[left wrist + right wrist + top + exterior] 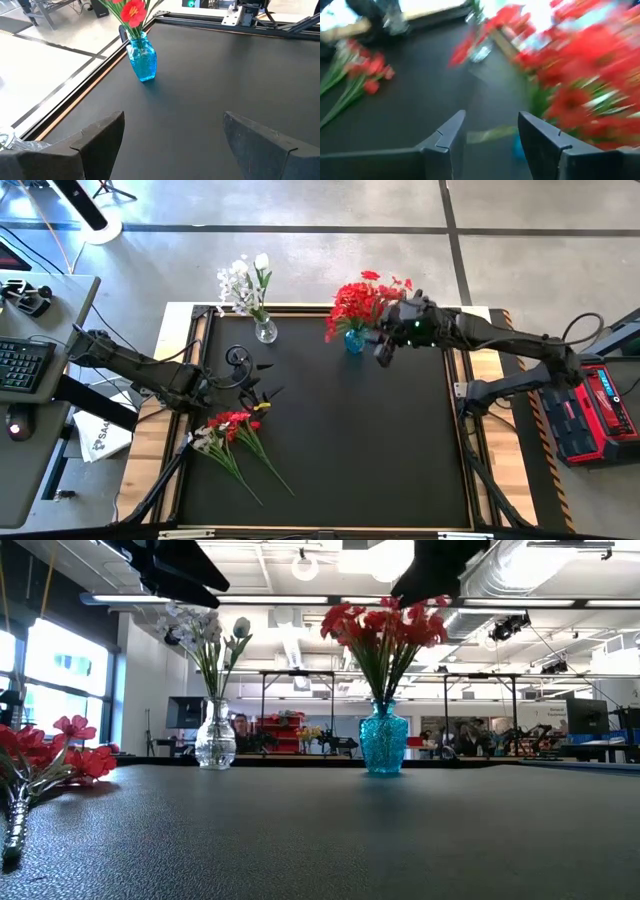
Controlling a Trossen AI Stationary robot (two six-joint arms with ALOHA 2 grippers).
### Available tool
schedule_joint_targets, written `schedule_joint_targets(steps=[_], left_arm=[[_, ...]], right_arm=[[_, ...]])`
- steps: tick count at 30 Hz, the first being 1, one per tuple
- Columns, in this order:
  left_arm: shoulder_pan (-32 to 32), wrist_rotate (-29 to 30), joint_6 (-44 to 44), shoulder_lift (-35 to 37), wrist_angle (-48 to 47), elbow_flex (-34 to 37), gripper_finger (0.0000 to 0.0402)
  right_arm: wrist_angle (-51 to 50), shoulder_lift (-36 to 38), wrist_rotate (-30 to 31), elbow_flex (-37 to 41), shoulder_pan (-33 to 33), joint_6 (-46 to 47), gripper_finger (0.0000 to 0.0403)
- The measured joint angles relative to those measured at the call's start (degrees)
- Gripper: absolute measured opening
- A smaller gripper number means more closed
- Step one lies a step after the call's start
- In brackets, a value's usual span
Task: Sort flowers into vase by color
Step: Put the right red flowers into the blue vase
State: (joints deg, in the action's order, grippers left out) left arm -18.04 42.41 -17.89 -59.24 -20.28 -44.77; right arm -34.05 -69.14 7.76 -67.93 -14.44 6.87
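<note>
A blue vase (354, 340) at the table's far middle holds a bunch of red flowers (362, 300). To its left, a clear vase (265, 331) holds white flowers (243, 280). Loose red and white flowers (232, 432) lie flat on the mat at the near left, stems pointing toward the near edge. My right gripper (490, 120) hovers open just right of the blue vase (143, 57), beside the red blooms (580, 75), with nothing between its fingers. My left gripper (172, 120) stands open above the mat, just beyond the loose flowers (50, 755), holding nothing.
The black mat (350, 440) lies inside a wooden frame with metal rails (470, 440). A small dark ring-shaped fixture (237, 358) sits near my left gripper (265, 380). A side desk with a keyboard (22, 365) stands off the left edge, and a red case (600, 395) off the right.
</note>
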Motion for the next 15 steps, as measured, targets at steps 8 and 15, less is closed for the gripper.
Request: schedule_joint_targets(steps=[8,15], left_arm=[[0.0,0.13,0.02,-0.44,0.55,0.0,0.0323],[0.0,0.34,0.06,-1.97,1.18,0.02,0.0323]], right_arm=[[9.05,-4.98,23.32,10.33,10.85,2.01,0.0123],[25.25,-16.34,30.66,10.75,5.64,4.27,0.0087]])
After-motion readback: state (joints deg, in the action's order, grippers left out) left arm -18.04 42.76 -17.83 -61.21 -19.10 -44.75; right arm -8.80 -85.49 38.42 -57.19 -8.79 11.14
